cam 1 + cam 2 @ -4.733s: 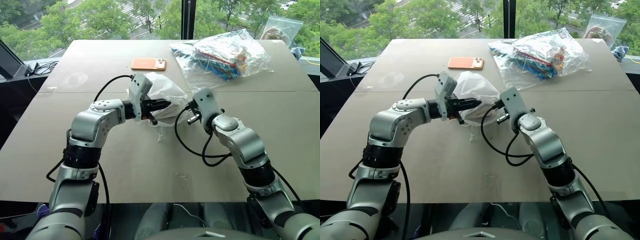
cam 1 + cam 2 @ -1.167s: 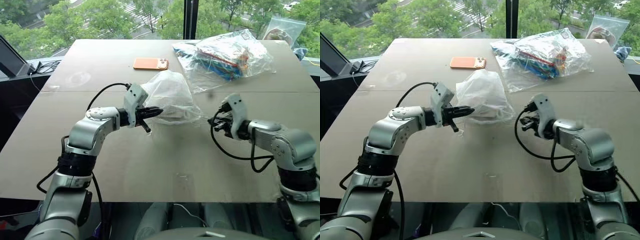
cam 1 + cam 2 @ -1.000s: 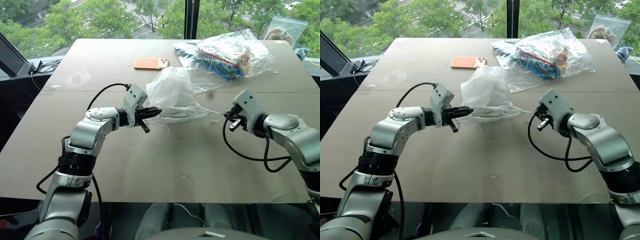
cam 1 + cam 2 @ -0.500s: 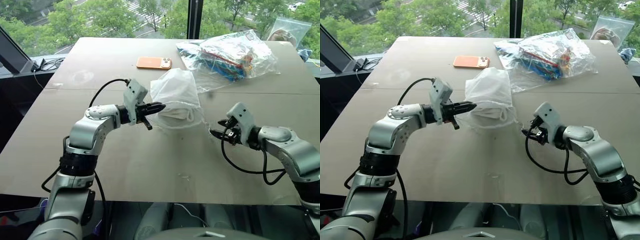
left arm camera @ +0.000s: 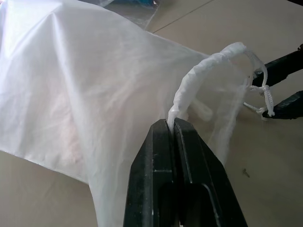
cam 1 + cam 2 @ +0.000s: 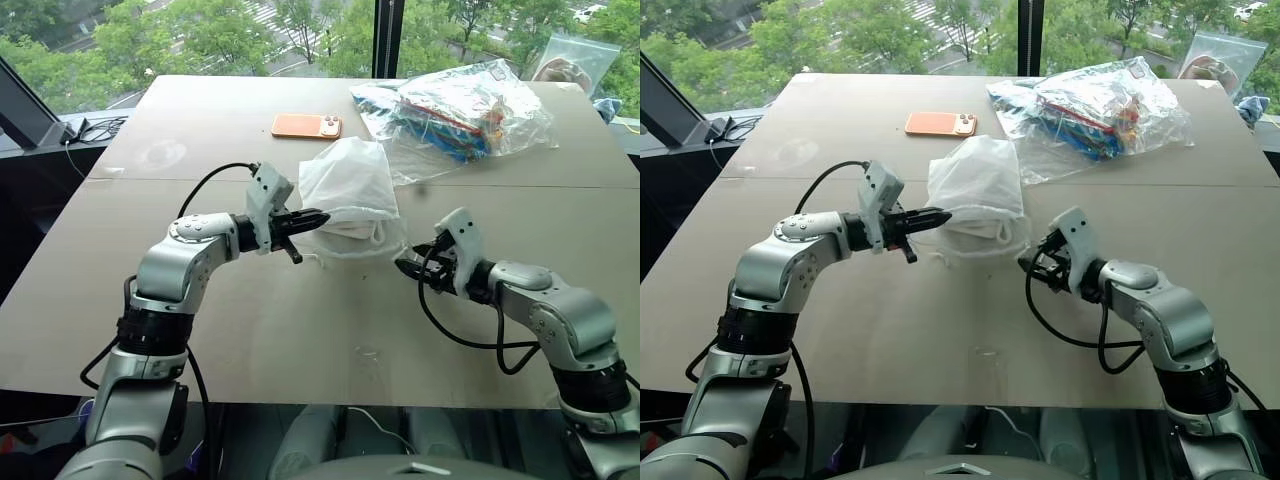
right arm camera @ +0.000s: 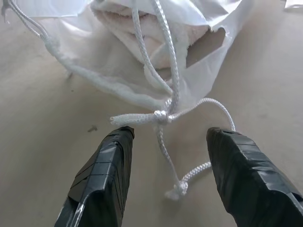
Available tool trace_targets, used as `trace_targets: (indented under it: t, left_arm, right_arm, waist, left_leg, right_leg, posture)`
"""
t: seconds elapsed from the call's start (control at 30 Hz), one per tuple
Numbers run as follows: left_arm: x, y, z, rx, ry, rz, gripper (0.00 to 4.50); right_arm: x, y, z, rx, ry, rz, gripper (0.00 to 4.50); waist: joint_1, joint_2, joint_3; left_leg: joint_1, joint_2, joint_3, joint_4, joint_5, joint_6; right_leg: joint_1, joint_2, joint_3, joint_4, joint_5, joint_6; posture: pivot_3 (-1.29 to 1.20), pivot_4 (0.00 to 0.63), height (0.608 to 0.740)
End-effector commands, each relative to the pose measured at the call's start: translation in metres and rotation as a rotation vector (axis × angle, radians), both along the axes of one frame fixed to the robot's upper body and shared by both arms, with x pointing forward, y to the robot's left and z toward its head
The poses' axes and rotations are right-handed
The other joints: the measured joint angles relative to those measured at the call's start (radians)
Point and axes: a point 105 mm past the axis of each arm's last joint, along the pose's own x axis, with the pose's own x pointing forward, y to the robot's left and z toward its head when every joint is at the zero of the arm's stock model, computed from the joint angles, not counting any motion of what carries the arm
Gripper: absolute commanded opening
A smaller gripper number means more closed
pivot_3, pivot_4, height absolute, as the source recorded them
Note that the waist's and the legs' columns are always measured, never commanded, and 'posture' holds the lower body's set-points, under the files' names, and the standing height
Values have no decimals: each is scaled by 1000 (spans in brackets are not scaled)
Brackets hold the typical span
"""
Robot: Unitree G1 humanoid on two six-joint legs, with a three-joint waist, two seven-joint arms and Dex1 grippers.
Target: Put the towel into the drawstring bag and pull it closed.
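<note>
Right gripper (image 7: 165, 179), released since a second ago, nears the cords (image 7: 163, 116). Left gripper (image 5: 173, 124) clamps the drawstring bag (image 6: 350, 185) rim; towel (image 7: 142, 38) inside. Advice: straddle the knot before clenching.

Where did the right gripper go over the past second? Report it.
Yes: the right gripper moved leftward toward the drawstring bag, now open beside its knotted cord.

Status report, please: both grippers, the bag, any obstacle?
Left gripper shut on drawstring bag rim. Right gripper open, knotted cords between its fingers, not gripped. Towel inside bag, mouth partly open. Nothing in the way.
</note>
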Motion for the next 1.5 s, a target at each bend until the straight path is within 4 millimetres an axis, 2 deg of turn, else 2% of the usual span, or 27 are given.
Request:
trace_targets:
  t: [0.03,0.13,0.23,0.33,0.67,0.77,0.9,0.93,1.13,1.33,1.43,1.47,1.5]
  left_arm:
    - [-3,-2,14,6,-62,-25,0]
    - [-3,-1,13,9,-61,-26,0]
    - [-3,1,12,11,-59,-24,0]
    - [-3,2,11,14,-58,-24,0]
    - [-4,3,10,19,-57,-22,0]
    - [-4,2,9,20,-57,-21,0]
    - [-4,3,9,18,-57,-15,0]
    - [-3,3,9,18,-56,-13,0]
    - [0,5,7,26,-57,8,0]
    - [7,7,16,7,-78,23,0]
    - [2,8,21,-14,-50,-14,0]
    - [0,9,25,-72,-7,-24,0]
    - [-3,11,30,-106,11,-33,280]
  right_arm:
    - [-1,6,19,58,-43,13,2676]
    - [-8,10,25,134,1,55,2676]
    - [-24,10,20,84,47,142,2676]
    - [-27,6,17,65,60,146,2676]
    - [-4,8,15,67,57,40,2676]
    - [-2,7,14,63,60,33,1864]
    - [-1,3,14,49,61,22,235]
    - [-1,2,15,48,59,22,39]
    - [-8,-5,29,21,31,57,39]
    - [-19,-13,58,106,1,149,39]
    - [-22,-16,60,108,25,181,39]
    - [-22,-16,59,99,29,184,39]
    - [-21,-17,59,89,33,185,9]
  waist:
    - [0,0,0]
    - [0,0,0]
    - [1,0,0]
    - [0,0,0]
    - [-1,0,0]
    - [0,0,0]
    - [-1,0,0]
    - [-1,0,0]
    - [-1,0,0]
    - [2,0,0]
    - [2,0,0]
    - [0,0,0]
    - [-2,0,0]
  left_leg:
    - [0,0,0,0,0,0]
    - [0,0,0,0,0,0]
    - [0,0,0,0,0,0]
    - [0,0,0,0,0,0]
    - [0,0,0,0,0,0]
    - [0,0,0,0,0,0]
    - [0,0,0,0,0,0]
    - [0,0,0,0,0,0]
    - [0,0,0,0,0,0]
    - [0,0,0,0,0,0]
    - [0,0,0,0,0,0]
    - [0,0,0,0,0,0]
    - [0,0,0,0,0,0]
  right_leg:
    - [0,0,0,0,0,0]
    - [0,0,0,0,0,0]
    - [0,0,0,0,0,0]
    - [0,0,0,0,0,0]
    - [0,0,0,0,0,0]
    - [0,0,0,0,0,0]
    - [0,0,0,0,0,0]
    - [0,0,0,0,0,0]
    - [0,0,0,0,0,0]
    - [0,0,0,0,0,0]
    - [1,0,0,0,0,0]
    - [1,0,0,0,0,0]
    - [0,0,0,0,0,0]
  posture:
    - [0,150,740]
    - [0,150,740]
    - [0,150,740]
    - [0,150,740]
    - [0,150,740]
    - [0,150,740]
    - [0,150,740]
    - [0,150,740]
    - [0,150,740]
    - [0,150,740]
    - [0,150,740]
    - [0,150,740]
    - [0,150,740]
